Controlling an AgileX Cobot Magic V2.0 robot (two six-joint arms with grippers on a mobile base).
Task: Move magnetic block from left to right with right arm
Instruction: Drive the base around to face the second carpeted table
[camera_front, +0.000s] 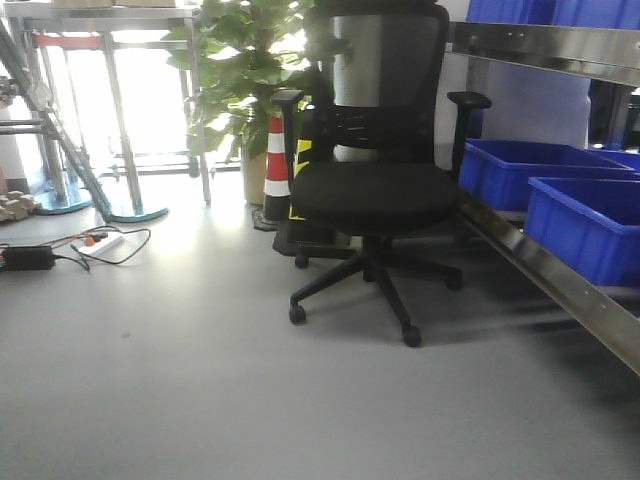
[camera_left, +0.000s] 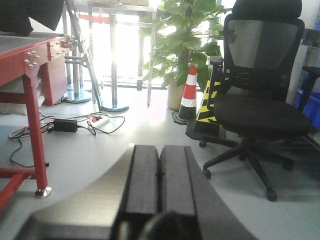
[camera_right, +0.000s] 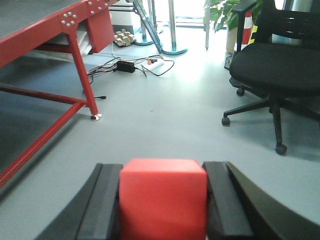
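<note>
Right gripper (camera_right: 162, 169) clamped on magnetic block (camera_right: 163, 202), seemingly above grey floor (camera_right: 165, 120) beside red table (camera_right: 47, 34).

Broad black fingers (camera_right: 223, 200), flat, seemingly matte

Grey floor (camera_front: 200, 390) bears office chair (camera_front: 375, 190), cone (camera_front: 277, 165) and power strip (camera_front: 105, 240).

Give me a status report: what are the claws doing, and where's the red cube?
Left gripper shut, empty. Right gripper shut on red cube, held above the floor. Office chair and red table off to the sides, neither touching.
</note>
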